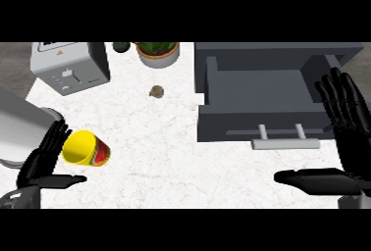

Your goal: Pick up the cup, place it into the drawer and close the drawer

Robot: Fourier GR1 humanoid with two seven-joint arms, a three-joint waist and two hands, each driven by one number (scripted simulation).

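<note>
Two black hands come in from the lower edge of the head view, and neither grasps anything. The left hand (45, 162) is at the lower left with its fingers straight and pointing up and its thumb stretched out sideways along the bottom; its fingertips lie just beside the rim of the cup (85, 148), though whether they touch it cannot be told. The cup lies tilted on its side on the white marbled surface (167, 147), its yellow mouth turned toward that hand and its yellow body with a red and green patterned base pointing toward the middle of the surface. The right hand (346, 132) is at the far right, released as well, fingers straight and upright, thumb spread out low to the left; its fingers overlap the right edge of the grey drawer (257, 90). The drawer stands pulled open, its front panel carrying a pale bar handle (285, 143) that juts toward the viewer. Well apart from the cup, at the top left, sits a grey toaster (69, 66); a potted plant (158, 52) stands at the top centre, and a small brown object (156, 91) lies between the plant and the drawer's front. A large grey rounded object (20, 122) fills the left edge, behind the left hand.
</note>
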